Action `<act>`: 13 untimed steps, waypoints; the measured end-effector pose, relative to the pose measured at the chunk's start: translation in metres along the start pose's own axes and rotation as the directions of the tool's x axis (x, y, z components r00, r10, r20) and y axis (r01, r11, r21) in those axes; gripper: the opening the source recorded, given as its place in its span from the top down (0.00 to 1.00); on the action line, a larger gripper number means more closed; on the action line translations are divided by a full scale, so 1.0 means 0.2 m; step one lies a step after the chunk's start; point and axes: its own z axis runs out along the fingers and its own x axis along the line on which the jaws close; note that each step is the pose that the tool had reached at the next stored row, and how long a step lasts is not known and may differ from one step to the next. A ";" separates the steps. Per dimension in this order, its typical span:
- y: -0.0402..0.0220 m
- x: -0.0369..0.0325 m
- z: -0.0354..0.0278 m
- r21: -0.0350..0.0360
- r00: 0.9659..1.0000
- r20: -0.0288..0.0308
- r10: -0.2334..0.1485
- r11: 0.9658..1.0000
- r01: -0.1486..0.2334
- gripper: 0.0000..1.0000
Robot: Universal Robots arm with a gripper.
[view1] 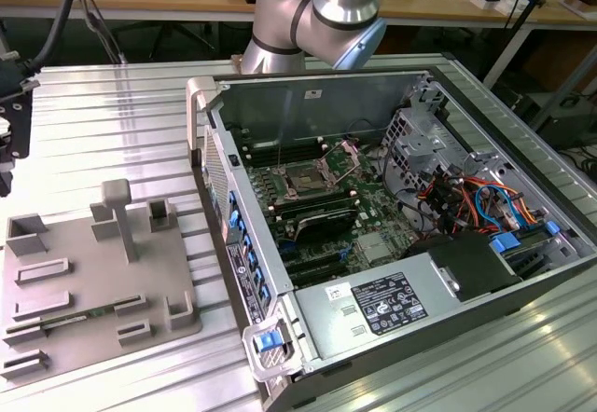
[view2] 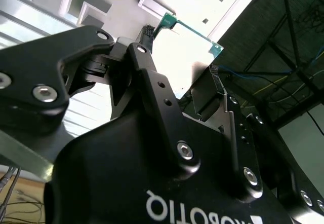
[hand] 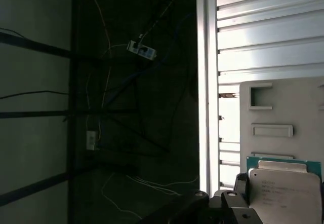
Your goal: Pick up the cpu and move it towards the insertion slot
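claw [view2: 180, 66] tight on cpu [hand: 286, 194]

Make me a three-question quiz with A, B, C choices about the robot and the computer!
1. Where is the insertion slot? A) on a chair B) inside the computer case C) on the floor
2. What colour is the cpu rim? A) red B) green C) yellow
3. What is the gripper doing? A) hanging empty B) gripping a cable C) gripping the cpu
Answers: B, it sits down inside the open computer case; B, a green edge shows in both wrist views; C, the cpu sits between its fingers in the second wrist view.
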 end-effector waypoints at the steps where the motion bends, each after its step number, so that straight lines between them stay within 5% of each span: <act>1: 0.000 0.000 -0.005 0.000 1.000 0.000 0.000 1.000 0.000 0.45; 13: 0.000 -0.027 -0.013 0.000 1.000 0.000 0.000 1.000 0.000 0.45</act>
